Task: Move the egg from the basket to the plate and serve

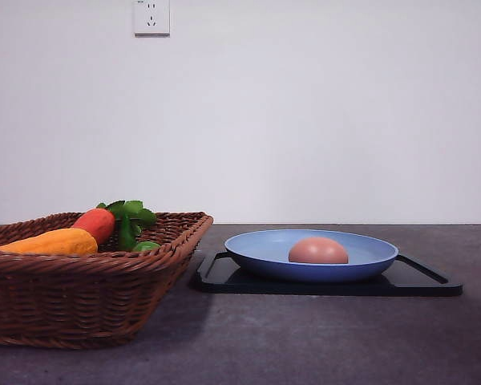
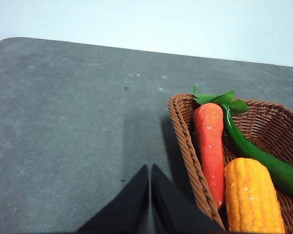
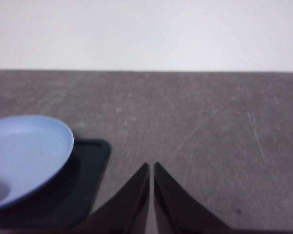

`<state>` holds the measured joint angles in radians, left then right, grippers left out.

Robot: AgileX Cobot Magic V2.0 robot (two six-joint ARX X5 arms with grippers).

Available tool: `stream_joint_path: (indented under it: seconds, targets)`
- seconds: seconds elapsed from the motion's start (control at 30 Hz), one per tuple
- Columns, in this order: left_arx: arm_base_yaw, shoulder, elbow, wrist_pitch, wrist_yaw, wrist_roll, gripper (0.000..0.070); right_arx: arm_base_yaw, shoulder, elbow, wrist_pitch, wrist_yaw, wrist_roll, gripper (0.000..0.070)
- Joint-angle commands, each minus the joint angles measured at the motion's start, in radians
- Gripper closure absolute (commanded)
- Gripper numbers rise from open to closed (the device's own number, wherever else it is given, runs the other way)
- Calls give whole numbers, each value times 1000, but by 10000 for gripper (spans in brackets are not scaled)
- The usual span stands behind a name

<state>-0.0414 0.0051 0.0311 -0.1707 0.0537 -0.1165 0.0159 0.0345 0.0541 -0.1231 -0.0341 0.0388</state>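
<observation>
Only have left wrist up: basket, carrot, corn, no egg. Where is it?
Observer: The egg lies in the plate, per the front view.
Operator: Plate on bare table?
Observer: No, it sits on a black tray, right of the basket.
Operator: Right gripper holding anything?
Observer: No. The right gripper is shut and empty, above the table beside the tray.
Operator: Left one looks shut too?
Observer: Yes, the left gripper is shut, beside the basket rim.
</observation>
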Motion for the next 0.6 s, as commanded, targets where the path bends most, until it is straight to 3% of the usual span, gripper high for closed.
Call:
stream_joint_path:
  seconds: [0.0, 0.27, 0.57]
  targets:
    - [2, -2, -28, 11, -2, -1, 700, -2, -10, -15, -9, -4, -9, 700]
    - [2, -2, -28, 12, -2, -1, 700, 2, -31, -45, -49, -55, 7, 700]
    - [2, -2, -28, 12, -2, -1, 700, 2, -31, -45, -34, -38, 6, 700]
